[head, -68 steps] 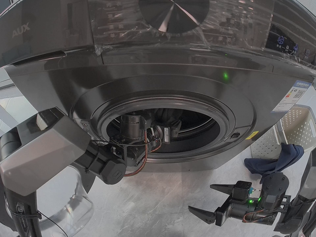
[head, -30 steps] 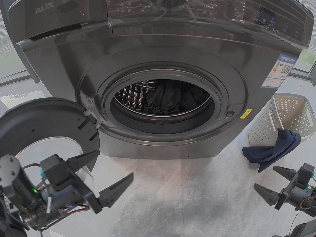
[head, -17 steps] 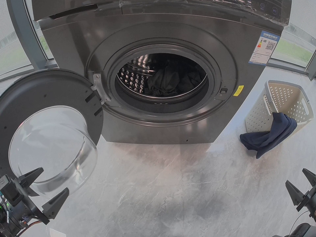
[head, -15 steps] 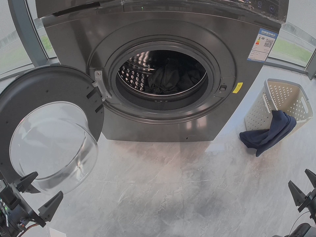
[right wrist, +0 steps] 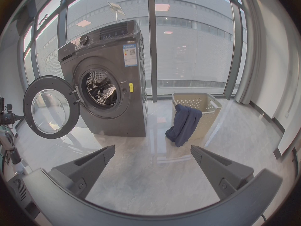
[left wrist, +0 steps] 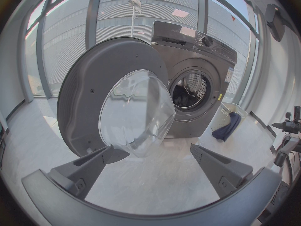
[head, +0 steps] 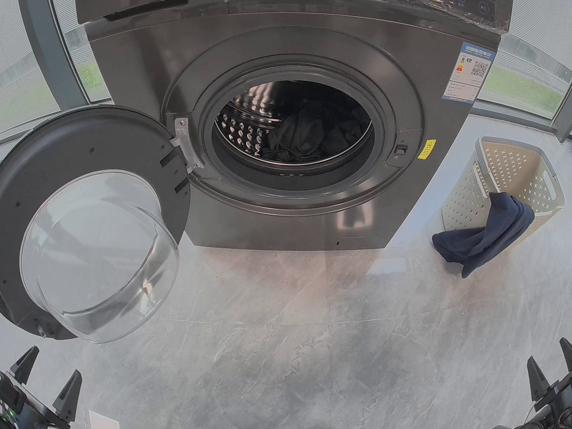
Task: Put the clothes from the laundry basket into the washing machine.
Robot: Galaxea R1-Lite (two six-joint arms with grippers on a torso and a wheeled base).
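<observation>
The grey washing machine (head: 286, 37) stands ahead with its round door (head: 89, 221) swung open to the left. Dark clothes (head: 304, 132) lie inside the drum. A beige laundry basket (head: 518, 174) sits on the floor at the machine's right, and a navy garment (head: 482, 236) hangs over its rim down to the floor. My left gripper (head: 47, 379) is low at the near left, open and holding nothing. My right gripper (head: 554, 367) is low at the near right, open too. Both are far from the basket and the drum. The basket (right wrist: 200, 105) and navy garment (right wrist: 185, 123) also appear in the right wrist view.
Grey marble floor (head: 310, 335) spreads wide between me and the machine. Tall windows with dark frames (head: 44, 37) stand behind and beside the machine. The open door (left wrist: 109, 98) juts out over the floor on the left.
The whole view has drawn back from the machine, so the camera moved. My left arm came out of the drum, leaving dark clothes inside. Both grippers rose and drew back toward the near corners.
</observation>
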